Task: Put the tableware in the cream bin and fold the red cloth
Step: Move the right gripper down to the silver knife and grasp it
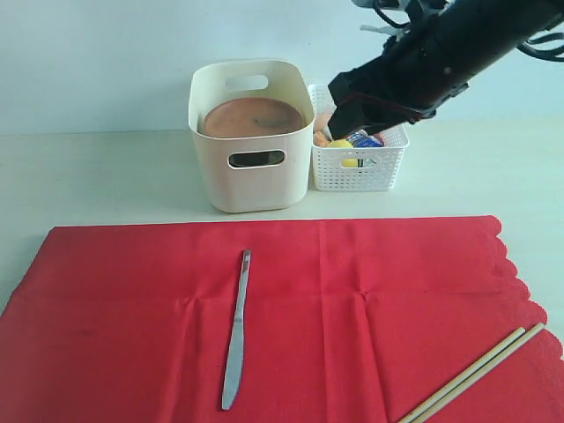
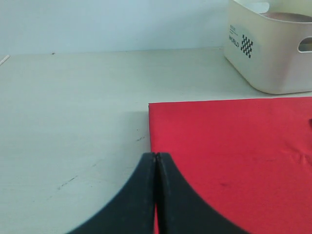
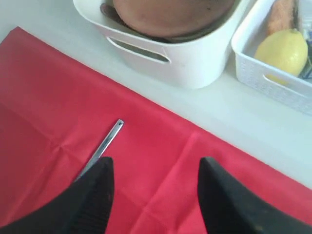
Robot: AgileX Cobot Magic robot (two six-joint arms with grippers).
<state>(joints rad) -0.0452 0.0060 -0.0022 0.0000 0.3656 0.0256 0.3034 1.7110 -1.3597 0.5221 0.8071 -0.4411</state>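
Note:
The red cloth (image 1: 300, 308) lies spread flat on the table, its scalloped edge to the right. On it rest a silver knife (image 1: 236, 330) and a pair of light chopsticks (image 1: 476, 374) at the front right corner. The cream bin (image 1: 249, 181) stands behind the cloth with the brown wooden plate (image 1: 253, 117) inside. My right gripper (image 1: 351, 110) hangs open and empty in the air by the bin's right rim; its wrist view shows the knife (image 3: 105, 145) and the bin (image 3: 195, 58) below. My left gripper (image 2: 156, 157) is shut and empty over the cloth's corner (image 2: 234, 156).
A low white lattice basket (image 1: 359, 167) stands right of the bin, holding a lemon (image 3: 282, 51), a carrot (image 3: 282, 14) and a small carton. Bare pale table (image 2: 73, 112) lies left of the cloth and behind it.

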